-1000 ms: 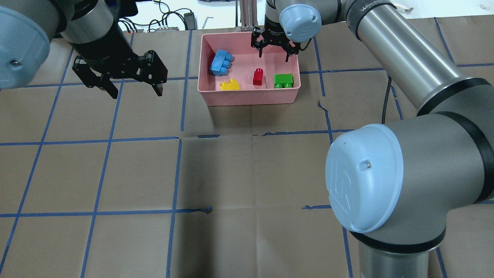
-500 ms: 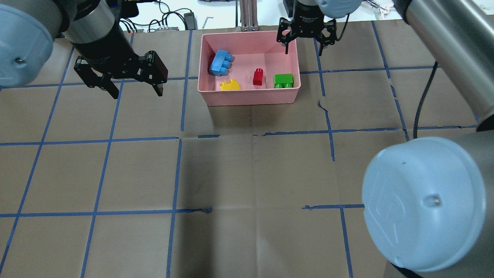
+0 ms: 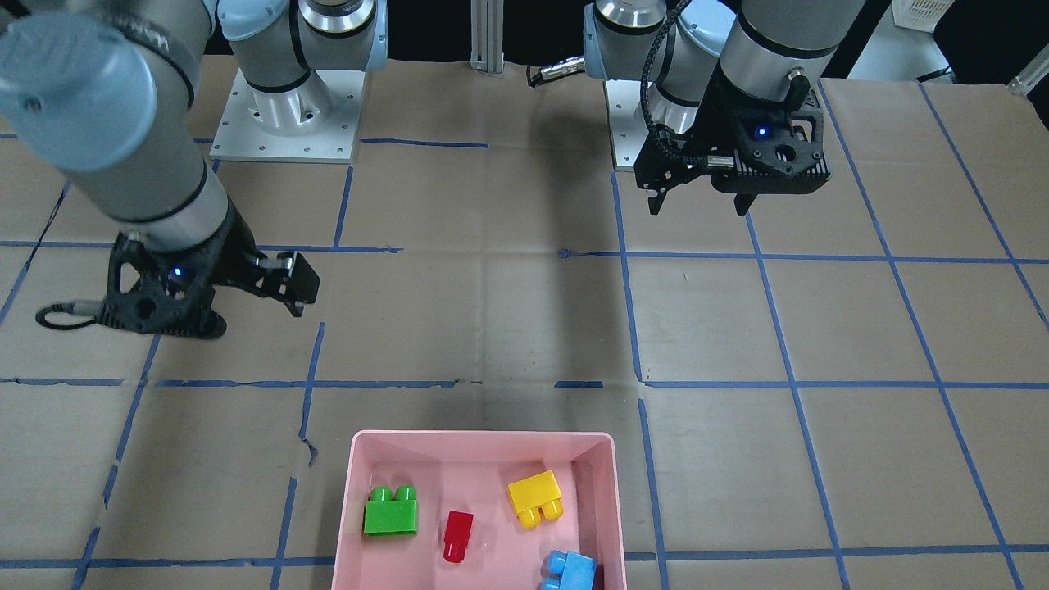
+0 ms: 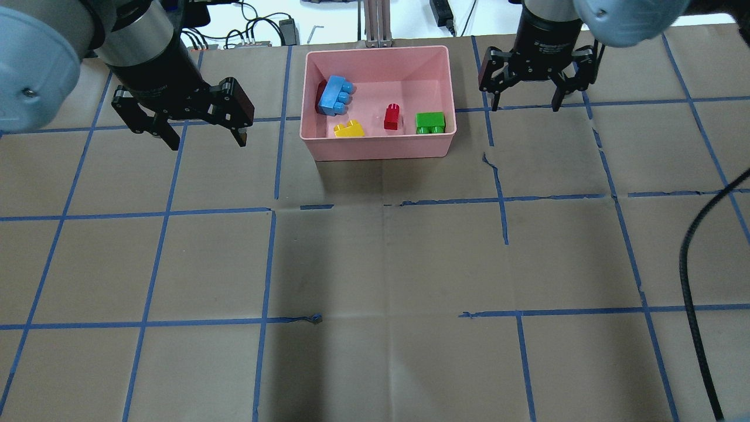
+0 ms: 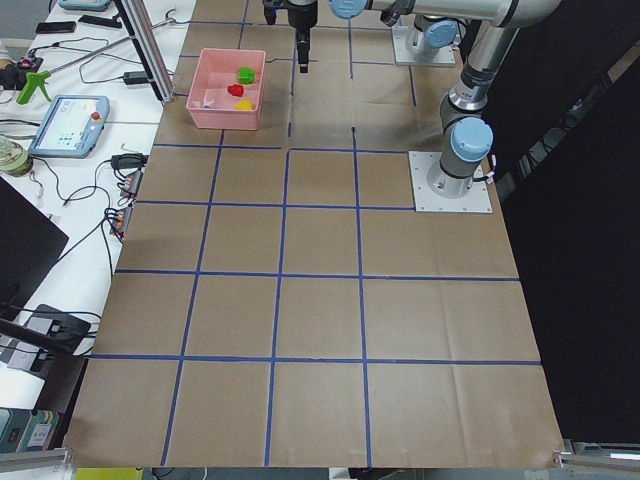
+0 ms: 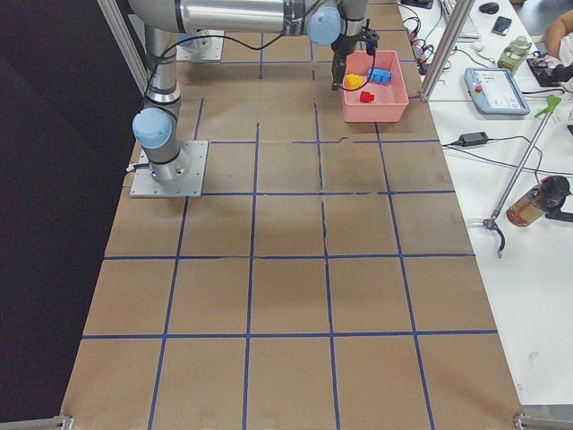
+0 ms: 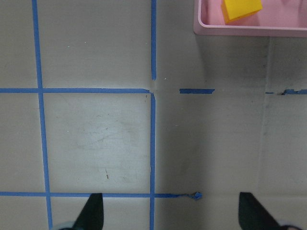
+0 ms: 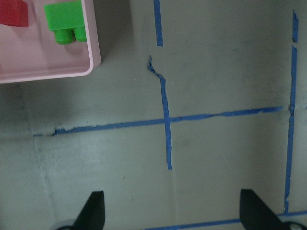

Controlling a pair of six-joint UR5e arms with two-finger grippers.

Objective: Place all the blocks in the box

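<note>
The large shallow pink plastic tray [image 4: 375, 153] sits toward 12 o'clock on the brown paper-covered counter [image 4: 375, 264]. All four studded plastic bricks lie inside it: the light-blue three-stud brick [image 4: 336, 95] by the wall at 10 o'clock, the yellow two-stud brick [image 4: 349, 129] at 7, the small red brick [image 4: 392, 116] near centre, and the green two-stud brick [image 4: 430, 122] at 4. With nothing apparently left to carry, the left end effector [image 4: 208, 138] at the tray's 9 o'clock and the right end effector [image 4: 525, 105] at 3 hang wide open and empty, clear of the rim.
</note>
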